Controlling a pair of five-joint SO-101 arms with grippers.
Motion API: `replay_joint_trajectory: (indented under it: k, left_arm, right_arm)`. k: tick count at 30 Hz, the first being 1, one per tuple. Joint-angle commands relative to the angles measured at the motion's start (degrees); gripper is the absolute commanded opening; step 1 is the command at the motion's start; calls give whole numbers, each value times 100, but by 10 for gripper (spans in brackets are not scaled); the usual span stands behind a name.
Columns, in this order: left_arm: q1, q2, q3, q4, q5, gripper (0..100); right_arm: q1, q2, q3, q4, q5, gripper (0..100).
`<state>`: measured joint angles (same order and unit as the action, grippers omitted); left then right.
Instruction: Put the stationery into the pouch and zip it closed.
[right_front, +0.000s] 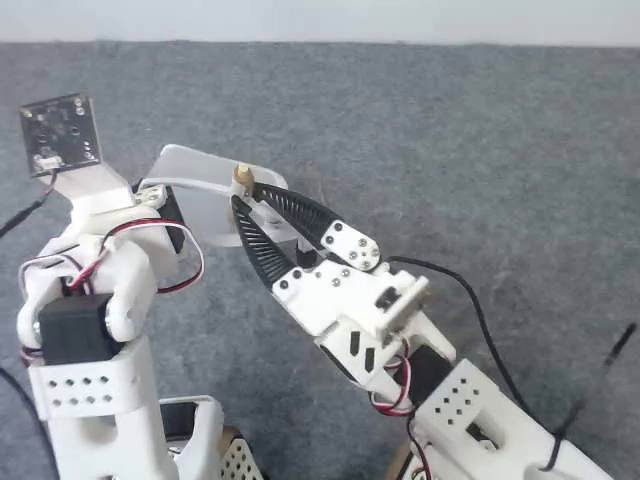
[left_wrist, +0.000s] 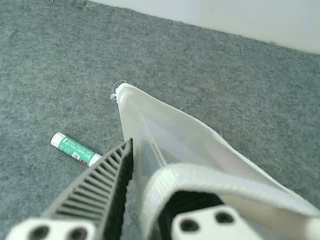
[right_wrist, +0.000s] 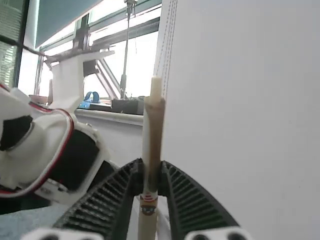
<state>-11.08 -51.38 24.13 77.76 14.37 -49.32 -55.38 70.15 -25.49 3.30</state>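
The translucent white pouch (right_front: 205, 195) is held off the grey carpet, and my left gripper (left_wrist: 137, 160) is shut on its edge (left_wrist: 170, 135). My right gripper (right_front: 247, 196) is shut on a beige pencil (right_wrist: 150, 135), which stands upright between the black fingers (right_wrist: 117, 192). The pencil's end (right_front: 241, 176) sits right at the pouch's upper rim. In the right wrist view the room's white wall (right_wrist: 240, 125) is behind the pencil. A green and white glue stick (left_wrist: 75, 148) lies on the carpet beside the pouch, untouched.
Grey carpet (right_front: 480, 150) covers the table. The left arm's white body and camera board (right_front: 60, 135) stand close to the pouch on the left. A black cable (right_front: 480, 310) trails from the right arm.
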Motion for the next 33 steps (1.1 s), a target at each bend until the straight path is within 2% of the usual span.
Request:
replay_joint_trajectory:
  k: [1,4,10,16,23,33]
  left_arm:
    - [53,-44,-66,-132,114,12]
    - [53,-53,4,-141,105,12]
    - [44,-53,48,-167,105,12]
    - [44,-53,48,-167,105,12]
    - [53,-53,48,-176,105,12]
    - [-18,-62,48,-176,97,12]
  right_arm:
    - [-40,356,-44,-22,123,205]
    - [-40,435,-18,-22,114,236]
    - [-40,356,62,-22,123,171]
    - [-145,-435,325,13,123,167]
    - [-734,-1156,-378,1947,105,169]
    - [-646,-954,-703,2237,97,167]
